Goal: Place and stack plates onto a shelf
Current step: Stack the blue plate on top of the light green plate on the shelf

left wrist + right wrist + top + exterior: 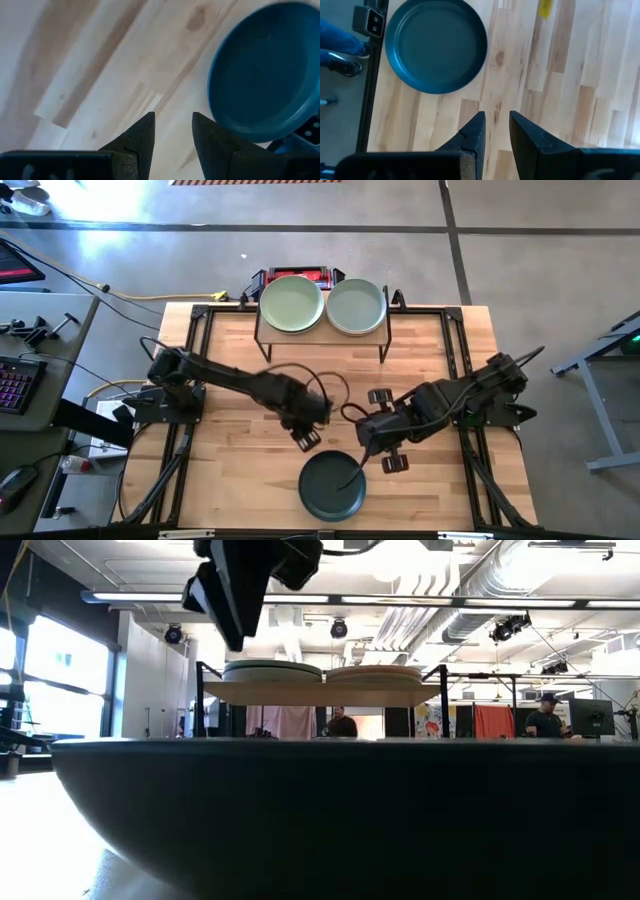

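A dark plate (340, 810) fills the low view's foreground at the table's near edge, hiding most of the tabletop (230, 360). Left gripper (306, 438) and right gripper (392, 452) hover just behind it, jaws narrowly parted, empty. Two green plates (291, 303) sit side by side on the shelf (322, 336).

Grey concrete floor (540, 260), bright windows (60, 675)

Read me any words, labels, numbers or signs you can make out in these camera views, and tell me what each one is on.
None can be read.
The dark plate, the plates on the shelf and the wooden table carry no print.
Yellow mark on the table: plain, no lettering visible.
Hangings in the room behind: too small and blurred to read.
Keyboard on the side desk: keys too small to read.
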